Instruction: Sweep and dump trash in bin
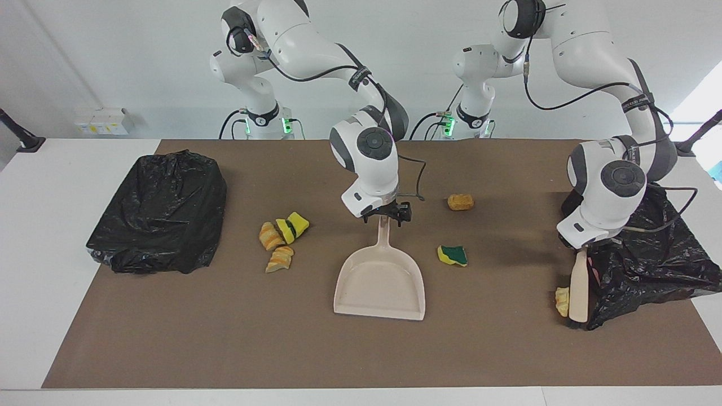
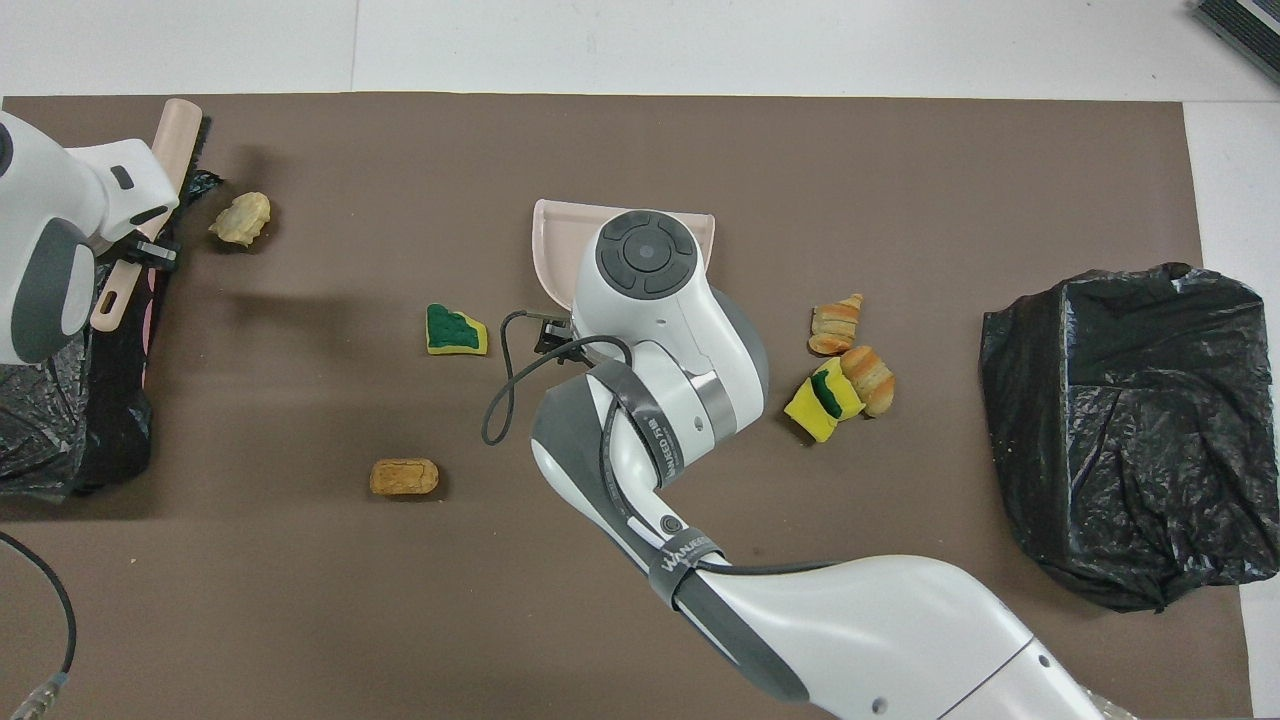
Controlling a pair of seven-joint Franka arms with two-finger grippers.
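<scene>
Facing and overhead cameras, both high, share the table [image 1: 361,349].

text: "WANEE…" — partly legible | on: strap [image 2: 685,557] around right arm

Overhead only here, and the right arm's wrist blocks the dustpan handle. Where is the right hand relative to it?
Observer: The right hand is at the end of the dustpan handle, the end nearest the robots. I cannot tell whether it grips.
Operator: Anything in the pan yet?
Observer: No, the facing view shows the dustpan empty.
Operator: How does the left hand carry the brush?
Observer: The left hand holds the hand brush upright by its handle. The bristles point down, low beside the pale yellow scrap. I cannot confirm contact.
</scene>
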